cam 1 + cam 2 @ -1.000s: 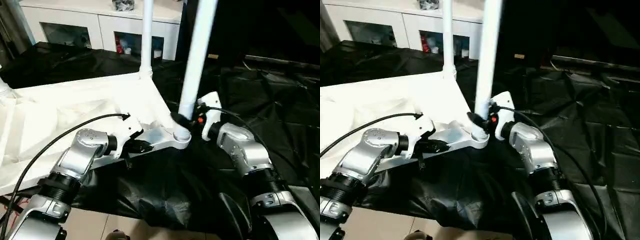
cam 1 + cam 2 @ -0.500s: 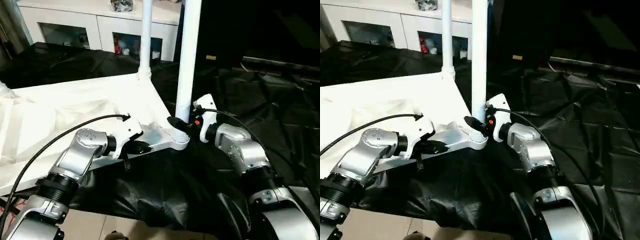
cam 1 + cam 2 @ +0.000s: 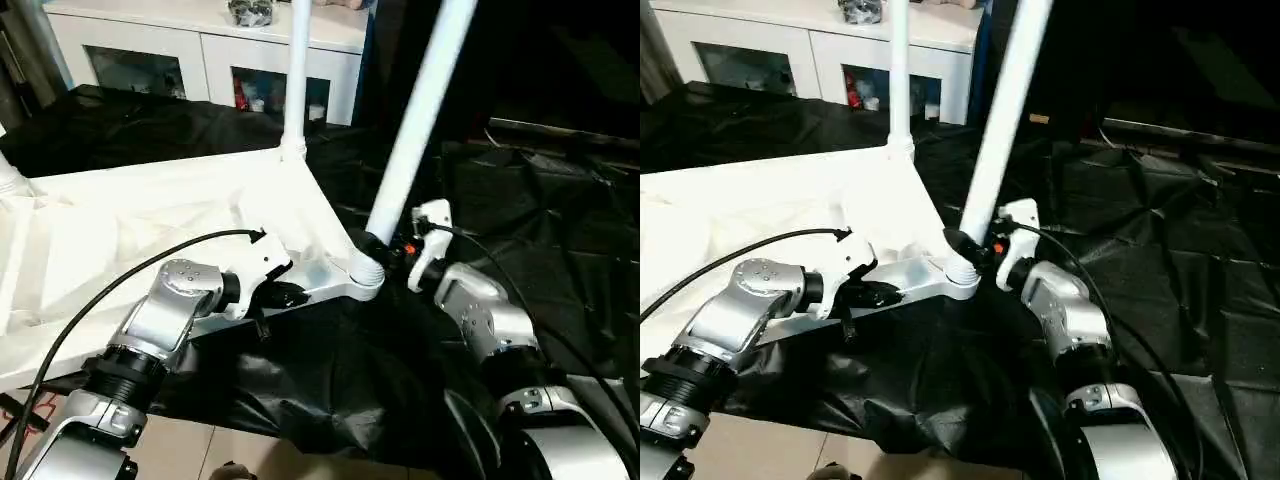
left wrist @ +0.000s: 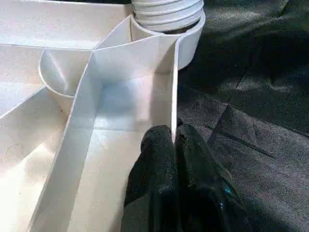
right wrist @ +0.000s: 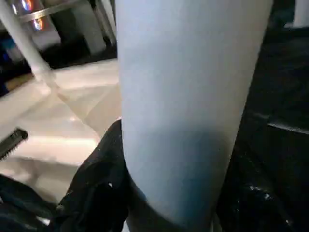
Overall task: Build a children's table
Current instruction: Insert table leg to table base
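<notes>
The large white rectangular plastic table top (image 3: 150,215) is seen lying upside down across the left half of the head views, its ribbed underside facing up, on crumpled black plastic sheeting (image 3: 520,190) that covers a work table. At the centre of the frame, a long white tapered tubular leg (image 3: 420,120) is seated by its threaded end in the round corner socket (image 3: 362,280) nearest the camera and leans toward the upper right. A second white tubular leg (image 3: 296,70) is seen standing upright in the far corner socket, at upper centre.

The right gripper (image 3: 385,248) is clamped about halfway open around the base of the leaning leg, just above the socket; in the right wrist view its black fingers (image 5: 99,183) are shown on either side of the tube. The left gripper (image 3: 285,295) is pinched almost fully closed on the thin side wall (image 4: 175,87) of the table top, just left of that socket, one finger on each face of the wall.

A white cabinet with glass doors (image 3: 200,50) is visible along the upper left.
</notes>
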Tool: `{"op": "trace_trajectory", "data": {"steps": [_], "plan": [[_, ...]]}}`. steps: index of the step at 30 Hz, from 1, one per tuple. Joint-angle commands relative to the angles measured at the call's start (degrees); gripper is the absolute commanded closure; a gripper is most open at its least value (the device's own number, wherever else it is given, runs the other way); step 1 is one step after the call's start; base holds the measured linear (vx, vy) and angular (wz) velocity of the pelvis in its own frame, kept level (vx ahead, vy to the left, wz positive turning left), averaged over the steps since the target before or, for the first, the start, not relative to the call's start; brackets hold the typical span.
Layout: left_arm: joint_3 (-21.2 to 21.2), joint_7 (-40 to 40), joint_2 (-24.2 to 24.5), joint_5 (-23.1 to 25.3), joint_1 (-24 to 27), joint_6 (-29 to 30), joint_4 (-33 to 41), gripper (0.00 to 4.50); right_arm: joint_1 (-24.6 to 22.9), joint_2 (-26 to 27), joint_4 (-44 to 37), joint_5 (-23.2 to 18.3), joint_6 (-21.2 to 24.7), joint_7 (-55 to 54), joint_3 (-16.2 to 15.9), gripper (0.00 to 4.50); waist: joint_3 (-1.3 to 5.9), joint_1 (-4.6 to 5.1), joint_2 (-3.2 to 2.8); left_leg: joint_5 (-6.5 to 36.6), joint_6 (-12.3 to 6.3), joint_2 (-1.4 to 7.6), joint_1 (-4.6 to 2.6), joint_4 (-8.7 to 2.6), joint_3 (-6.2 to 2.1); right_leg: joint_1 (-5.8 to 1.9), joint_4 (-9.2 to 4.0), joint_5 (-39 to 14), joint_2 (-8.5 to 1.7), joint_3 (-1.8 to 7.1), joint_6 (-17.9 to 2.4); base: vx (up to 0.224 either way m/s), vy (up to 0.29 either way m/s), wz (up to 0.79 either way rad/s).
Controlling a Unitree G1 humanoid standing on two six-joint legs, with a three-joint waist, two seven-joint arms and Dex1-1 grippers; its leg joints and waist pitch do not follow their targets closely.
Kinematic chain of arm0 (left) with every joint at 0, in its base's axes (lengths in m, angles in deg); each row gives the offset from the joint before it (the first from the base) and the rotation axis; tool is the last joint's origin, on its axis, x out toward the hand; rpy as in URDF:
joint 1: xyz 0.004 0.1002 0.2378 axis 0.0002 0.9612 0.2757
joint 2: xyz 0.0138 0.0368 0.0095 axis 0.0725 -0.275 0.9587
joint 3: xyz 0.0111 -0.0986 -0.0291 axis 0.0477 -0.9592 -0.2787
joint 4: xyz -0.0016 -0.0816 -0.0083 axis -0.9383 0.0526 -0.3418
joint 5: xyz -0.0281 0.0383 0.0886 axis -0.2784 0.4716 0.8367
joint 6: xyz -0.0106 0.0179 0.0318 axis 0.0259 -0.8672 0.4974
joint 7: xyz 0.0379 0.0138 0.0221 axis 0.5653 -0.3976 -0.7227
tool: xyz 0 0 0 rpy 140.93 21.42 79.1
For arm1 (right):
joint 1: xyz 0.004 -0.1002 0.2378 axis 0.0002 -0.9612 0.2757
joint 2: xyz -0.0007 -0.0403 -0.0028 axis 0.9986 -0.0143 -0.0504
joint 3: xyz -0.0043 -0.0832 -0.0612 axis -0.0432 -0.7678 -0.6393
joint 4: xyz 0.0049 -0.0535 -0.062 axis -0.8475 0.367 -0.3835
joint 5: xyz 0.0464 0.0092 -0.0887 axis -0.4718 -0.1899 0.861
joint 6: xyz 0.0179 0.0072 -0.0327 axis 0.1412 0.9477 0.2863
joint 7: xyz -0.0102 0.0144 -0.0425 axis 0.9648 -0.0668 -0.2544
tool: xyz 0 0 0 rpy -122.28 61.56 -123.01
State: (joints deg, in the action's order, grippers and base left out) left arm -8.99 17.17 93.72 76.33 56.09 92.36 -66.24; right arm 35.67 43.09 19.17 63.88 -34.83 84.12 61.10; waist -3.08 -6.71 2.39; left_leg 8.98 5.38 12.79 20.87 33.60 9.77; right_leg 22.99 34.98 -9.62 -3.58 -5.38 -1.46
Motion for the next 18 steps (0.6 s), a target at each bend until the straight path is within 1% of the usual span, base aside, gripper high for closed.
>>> {"op": "trace_trajectory", "data": {"steps": [1, 2, 3, 5, 6, 9, 10, 11, 13, 14, 15, 17, 18], "plan": [[0.37, 0.05, -0.65, -0.59, -0.87, 0.02, -0.46, 4.5, -3.49, -0.42, 3.74, -0.42, -0.65, -0.04, 2.72, 2.59, 3.75, 0.14, -1.04, 17.94, 0.54, 0.79, -1.17, -4.08, -0.11, -2.4, -5.04, -19.73, -4.7, 3.02, -8.62, 0.0, 0.0, 0.0], [0.38, 0.05, -0.66, -0.58, -0.9, 0.01, -0.48, 4.5, -3.6, -0.37, 3.77, -0.5, -0.78, -0.03, 2.81, 2.59, 3.78, 0.07, -1.03, 18.09, 0.52, 0.81, -1.27, -4.08, -0.13, -2.4, -5.05, -19.78, -4.7, 3.02, -8.67, 0.0, 0.0, 0.0], [0.46, 0.05, -0.71, -0.49, -1.05, -0.04, -0.62, 4.5, -4.38, -0.04, 4.07, -1.08, -1.84, 0.05, 3.45, 2.59, 3.79, 0.12, -1.15, 18.18, 0.57, 0.86, -1.11, -4.17, -0.23, -2.51, -4.95, -19.41, -4.67, 2.97, -8.93, 0.0, 0.0, 0.0], [0.51, 0.2, -0.88, -0.34, -1.41, -0.23, -1.07, 4.5, -5.36, 0.18, 4.65, -1.24, -3.95, 0.09, 3.77, 2.6, 3.79, 0.11, -1.43, 18.65, 0.63, 0.82, -1.21, -4.18, -0.24, -2.45, -5.02, -19.75, -4.68, 2.94, -9.06, 0.0, 0.0, 0.0], [0.5, 0.25, -0.91, -0.28, -1.55, -0.32, -1.25, 4.5, -5.69, 0.23, 4.96, -1.24, -4.81, -0.01, 3.85, 2.6, 3.64, 0.16, -1.3, 19.62, 0.59, 0.78, -1.29, -4.19, -0.23, -2.34, -5.21, -21.02, -4.66, 2.89, -8.89, 0.0, 0.0, 0.0], [0.56, 0.61, -1.12, 0.0, -2.05, -0.56, -1.85, 4.5, -6.7, -0.08, 5.18, -0.41, -7.87, -0.29, 3.79, 2.6, 3.61, 0.12, -1.32, 20.49, 0.62, 0.75, -1.38, -4.21, -0.31, -2.28, -5.55, -23.52, -4.79, 2.82, -8.24, 0.0, 0.0, 0.0], [0.58, 0.64, -1.13, 0.02, -2.1, -0.57, -1.89, 4.5, -6.79, -0.18, 5.14, -0.21, -8.23, -0.29, 3.68, 2.6, 3.63, 0.07, -1.34, 20.65, 0.62, 0.76, -1.44, -4.22, -0.35, -2.25, -5.59, -23.95, -4.75, 2.82, -8.09, 0.0, 0.0, 0.0], [0.64, 0.66, -0.99, 0.06, -1.98, -0.61, -1.75, 4.5, -7.34, -0.49, 4.05, 0.79, -8.96, -0.17, 2.77, 2.6, 3.6, 0.03, -1.46, 20.73, 0.67, 0.79, -1.41, -4.27, -0.42, -2.27, -5.55, -23.98, -4.78, 2.81, -8.12, 0.0, 0.0, 0.0], [0.77, 0.7, -0.74, 0.19, -1.77, -0.69, -1.5, 4.5, -8.08, -0.97, 1.63, 2.3, -9.52, 0.16, 1.13, 2.6, 3.53, -0.05, -1.28, 20.97, 0.6, 0.8, -1.33, -4.37, -0.44, -2.24, -5.62, -24.5, -4.75, 2.8, -7.73, 0.0, 0.0, 0.0], [0.8, 0.71, -0.71, 0.22, -1.75, -0.71, -1.49, 4.5, -8.12, -1.04, 1.3, 2.49, -9.56, 0.25, 0.88, 2.6, 3.54, -0.08, -1.28, 21.04, 0.67, 0.8, -1.37, -4.37, -0.47, -2.23, -5.61, -24.68, -4.73, 2.8, -7.62, 0.0, 0.0, 0.0], [0.87, 0.73, -0.63, 0.28, -1.67, -0.76, -1.39, 4.5, -8.2, -1.38, 0.25, 3.28, -9.55, 0.55, -0.13, 2.6, 3.55, -0.08, -1.21, 20.74, 0.61, 0.76, -1.25, -4.4, -0.47, -2.32, -5.6, -24.71, -4.71, 2.8, -7.44, 0.0, 0.0, 0.0], [0.95, 0.75, -0.6, 0.32, -1.56, -0.97, -1.42, 4.5, -7.98, -1.91, -0.47, 4.61, -10.2, 0.86, -1.58, 2.6, 3.55, -0.11, -1.21, 20.51, 0.58, 0.72, -1.19, -4.39, -0.47, -2.34, -5.66, -25.06, -4.75, 2.79, -7.19, 0.0, 0.0, 0.0], [1.0, 0.76, -0.57, 0.34, -1.49, -1.14, -1.46, 4.5, -7.82, -2.06, -0.54, 5.01, -10.42, 0.96, -2.08, 2.6, 3.52, -0.05, -1.1, 20.57, 0.52, 0.7, -1.18, -4.37, -0.46, -2.32, -5.69, -25.47, -4.75, 2.78, -7.01, 0.0, 0.0, 0.0]]}}
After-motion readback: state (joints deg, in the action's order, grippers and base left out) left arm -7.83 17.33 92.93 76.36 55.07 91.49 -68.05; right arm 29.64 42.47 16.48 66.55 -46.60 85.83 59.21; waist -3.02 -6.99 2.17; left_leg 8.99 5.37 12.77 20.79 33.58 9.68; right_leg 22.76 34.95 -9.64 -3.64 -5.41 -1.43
